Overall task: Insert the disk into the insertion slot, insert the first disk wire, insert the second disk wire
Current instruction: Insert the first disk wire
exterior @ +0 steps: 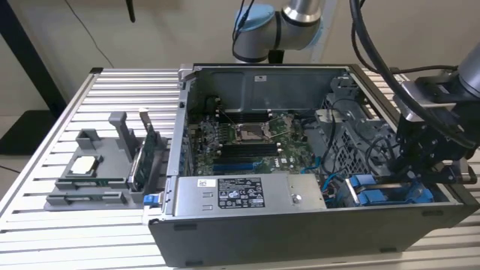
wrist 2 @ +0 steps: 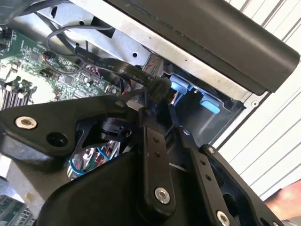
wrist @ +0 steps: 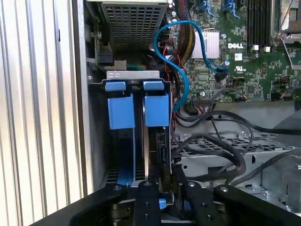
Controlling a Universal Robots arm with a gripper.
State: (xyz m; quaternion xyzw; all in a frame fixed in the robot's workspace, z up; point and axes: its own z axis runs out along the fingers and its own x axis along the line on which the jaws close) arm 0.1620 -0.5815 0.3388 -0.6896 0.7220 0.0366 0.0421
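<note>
The disk (wrist: 159, 141) stands on edge in one slot of the drive bay, its blue carrier tab (wrist: 156, 109) beside a second blue carrier (wrist: 121, 112). In the exterior view this bay (exterior: 375, 197) is at the case's front corner, toward the exterior view's right. My gripper (wrist: 167, 188) hangs right over the disk's end. In the second wrist view its black fingers (wrist 2: 151, 141) close around the black connector (wrist 2: 160, 88) of a flat black disk wire (wrist 2: 113, 67), just in front of the blue tabs (wrist 2: 181, 87). From outside, the gripper (exterior: 417, 174) reaches down into the case.
The open computer case (exterior: 300, 236) lies on a slatted metal table (exterior: 90, 236), with the power supply (exterior: 248, 194) at its front and the motherboard (exterior: 248, 135) behind. A blue cable (wrist: 181, 70) and black cables (wrist: 221, 141) loop near the bay. A grey parts fixture (exterior: 101, 169) stands beside the case.
</note>
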